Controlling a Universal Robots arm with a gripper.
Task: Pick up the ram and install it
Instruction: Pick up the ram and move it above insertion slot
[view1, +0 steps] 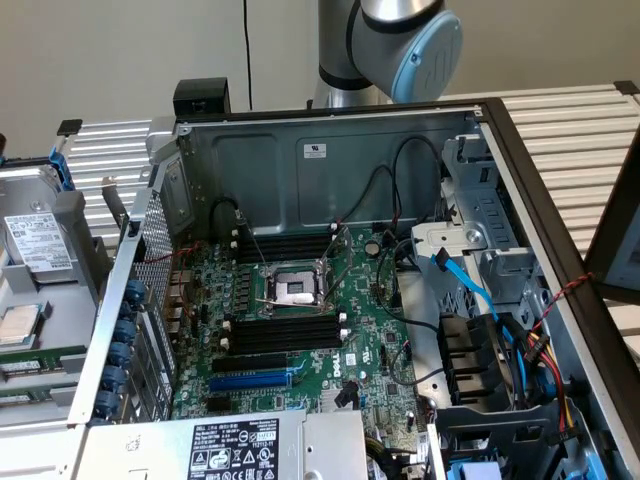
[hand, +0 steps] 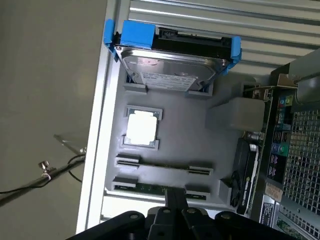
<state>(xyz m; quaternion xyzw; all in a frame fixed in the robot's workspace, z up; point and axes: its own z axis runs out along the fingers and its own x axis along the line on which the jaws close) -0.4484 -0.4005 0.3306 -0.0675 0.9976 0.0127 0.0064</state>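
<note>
Hanging over the grey tray (hand: 220, 160), the fingers (hand: 175, 199) are pressed together, their tip directly over the middle of the ram (hand: 150, 189), which stands on its long edge in the tray slot nearest them; contact cannot be confirmed. Beyond the fingers sit a processor chip (hand: 141, 127) and a hard drive (hand: 170, 70). The tray rests on a slatted desk (hand: 225, 20), with the open computer case (hand: 300, 150) to one side.

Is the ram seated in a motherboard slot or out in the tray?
Out: the ram is in the gray tray; the motherboard's black memory slots are empty.
</note>
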